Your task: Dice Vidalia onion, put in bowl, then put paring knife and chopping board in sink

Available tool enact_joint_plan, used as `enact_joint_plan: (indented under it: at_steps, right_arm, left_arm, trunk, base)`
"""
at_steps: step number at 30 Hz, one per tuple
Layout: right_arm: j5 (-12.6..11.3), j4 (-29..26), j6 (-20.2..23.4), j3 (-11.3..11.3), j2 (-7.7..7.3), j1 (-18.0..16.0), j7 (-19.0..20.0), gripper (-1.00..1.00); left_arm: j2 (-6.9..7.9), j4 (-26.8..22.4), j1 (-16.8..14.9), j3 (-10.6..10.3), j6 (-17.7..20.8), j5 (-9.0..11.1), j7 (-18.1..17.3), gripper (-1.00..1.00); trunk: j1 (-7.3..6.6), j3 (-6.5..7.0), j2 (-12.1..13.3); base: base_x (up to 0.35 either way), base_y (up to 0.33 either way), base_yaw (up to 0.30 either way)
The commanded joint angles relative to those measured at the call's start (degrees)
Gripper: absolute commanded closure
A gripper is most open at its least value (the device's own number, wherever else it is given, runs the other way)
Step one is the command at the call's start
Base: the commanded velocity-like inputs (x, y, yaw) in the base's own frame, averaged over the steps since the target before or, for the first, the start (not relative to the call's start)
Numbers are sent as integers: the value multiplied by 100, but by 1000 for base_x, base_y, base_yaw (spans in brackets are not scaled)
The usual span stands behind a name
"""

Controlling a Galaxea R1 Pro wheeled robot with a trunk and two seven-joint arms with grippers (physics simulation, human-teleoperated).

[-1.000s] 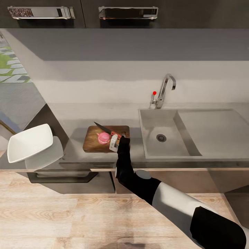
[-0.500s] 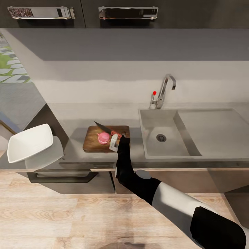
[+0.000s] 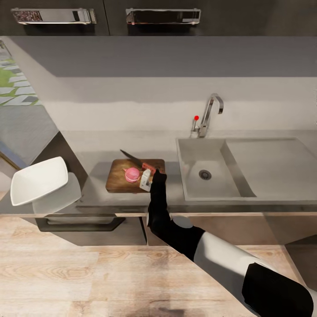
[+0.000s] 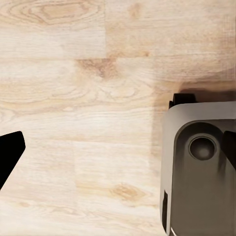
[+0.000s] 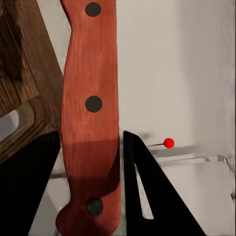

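Observation:
The brown chopping board (image 3: 119, 181) lies on the steel countertop (image 3: 90, 152) left of the sink (image 3: 193, 185). A pink onion (image 3: 131, 175) rests on the board's middle. My right gripper (image 3: 147, 177) is shut on the paring knife's red handle (image 3: 148, 167). Its dark blade (image 3: 130, 156) points to the far left behind the onion. In the right wrist view the handle (image 5: 91, 108) sits between both black fingers (image 5: 147, 196), beside the board (image 5: 22, 73). The white bowl (image 3: 38, 180) sits at the counter's left end. My left gripper (image 4: 120, 150) hangs open over the floor.
The chrome tap (image 3: 209, 113) with its red knob (image 3: 196, 118) stands behind the basin, and the drainboard (image 3: 273, 163) extends right. Dark wall cabinets (image 3: 105, 17) hang above. A pale wooden floor (image 3: 88, 273) runs along the counter front. The robot's grey base (image 4: 196, 182) is below the left gripper.
My right gripper has shifted the knife slightly away from me, toward the wall; the blade tip now sits a little farther back behind the onion. Onion, board and bowl have not moved.

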Motion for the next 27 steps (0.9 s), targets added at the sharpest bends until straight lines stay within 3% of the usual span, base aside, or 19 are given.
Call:
enact_joint_plan:
  at_steps: [1,21,27]
  right_arm:
    - [-5,4,31,18,0,-8,-97,100]
    - [-103,5,31,18,0,-9,-235,100]
    - [-326,4,34,18,0,-8,-235,100]
  left_arm:
    - [-2,25,-10,-39,-40,16,19,-100]
    - [-2,25,-10,-39,-40,16,17,-100]
    - [-2,25,-8,-39,-40,16,17,-100]
  trunk:
    - [2,-9,-10]
    - [2,-9,-10]
    - [2,-9,-10]
  base:
    - [-80,0,0]
    - [-10,0,0]
    - [-34,63,0]
